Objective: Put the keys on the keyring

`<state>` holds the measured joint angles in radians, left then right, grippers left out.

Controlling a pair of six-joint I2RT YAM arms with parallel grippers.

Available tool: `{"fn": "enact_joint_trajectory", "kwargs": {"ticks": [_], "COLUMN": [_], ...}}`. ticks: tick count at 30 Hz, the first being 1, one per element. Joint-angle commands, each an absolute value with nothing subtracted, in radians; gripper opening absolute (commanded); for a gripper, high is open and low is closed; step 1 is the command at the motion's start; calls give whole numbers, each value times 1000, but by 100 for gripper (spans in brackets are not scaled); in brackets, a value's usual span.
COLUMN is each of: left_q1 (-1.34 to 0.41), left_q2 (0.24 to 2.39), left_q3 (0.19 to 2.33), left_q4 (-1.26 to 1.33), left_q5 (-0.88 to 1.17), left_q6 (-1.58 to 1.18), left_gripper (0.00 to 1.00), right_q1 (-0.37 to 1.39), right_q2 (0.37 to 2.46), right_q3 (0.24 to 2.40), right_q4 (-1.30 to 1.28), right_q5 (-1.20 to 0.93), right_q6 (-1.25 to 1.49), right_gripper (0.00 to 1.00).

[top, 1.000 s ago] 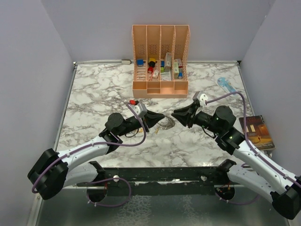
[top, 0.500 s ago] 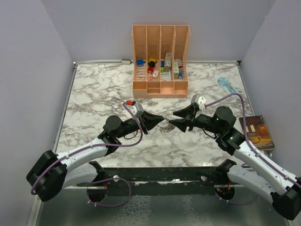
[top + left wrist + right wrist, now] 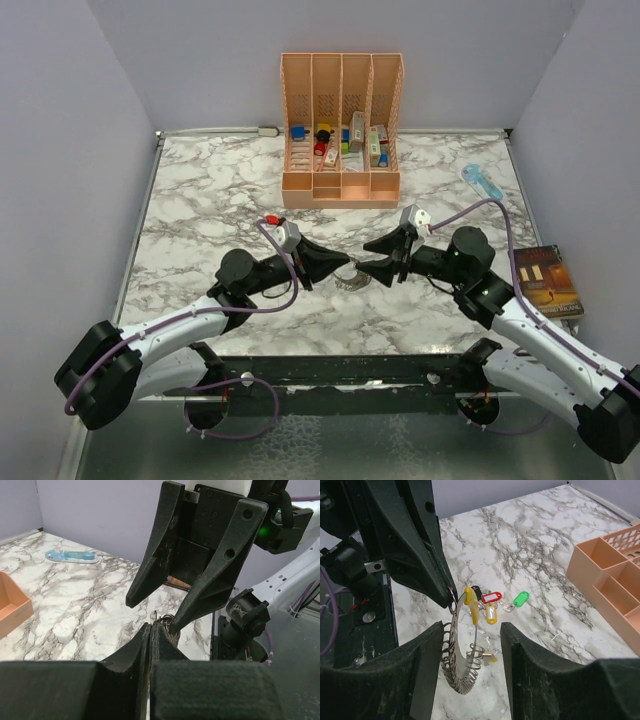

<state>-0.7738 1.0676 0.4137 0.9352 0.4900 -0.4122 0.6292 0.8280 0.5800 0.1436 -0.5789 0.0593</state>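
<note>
Beneath the pinching left gripper (image 3: 451,594), at six o'clock, dangles a silvery coiled-wire keyring (image 3: 456,675): likely light, floppy; right gripper (image 3: 366,256) gapes; take its yellow band (image 3: 472,611).

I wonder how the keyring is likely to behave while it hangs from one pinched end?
The keyring is probably floppy: it droops in a curve from the left tool. It seems light, as a fingertip pinch carries it. Hanging like this, it may swing when moved.

I'm looking into a robotics lab test cell: plain lilac-grey partition walls (image 3: 60,150) are boxing in a white-and-grey marble-patterned counter (image 3: 200,190), while my cabled white-and-black left arm (image 3: 175,325) and right arm (image 3: 545,335) are sitting bolted to a black metal rail (image 3: 340,372).
</note>
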Motion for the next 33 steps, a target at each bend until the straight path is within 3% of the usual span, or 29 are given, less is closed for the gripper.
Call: {"fn": "enact_joint_trajectory", "kwargs": {"ticks": [1, 27, 31, 33], "left_q1": [-779, -778, -778, -779], "left_q2": [1040, 1067, 1068, 1069], "left_q3": [409, 413, 420, 424], "left_q4": [1008, 975, 967, 962], "left_q5": [524, 583, 599, 606], "left_q6": [-427, -407, -412, -407], "left_gripper": [0, 0, 0, 0], "right_q1": [634, 634, 634, 634], "right_q2": [847, 885, 899, 905], "right_q3": [567, 564, 575, 580], "right_q4": [235, 293, 277, 265], "right_q5": [-643, -683, -698, -696], "right_q6": [90, 107, 98, 96], "right_gripper": [49, 30, 12, 8]}}
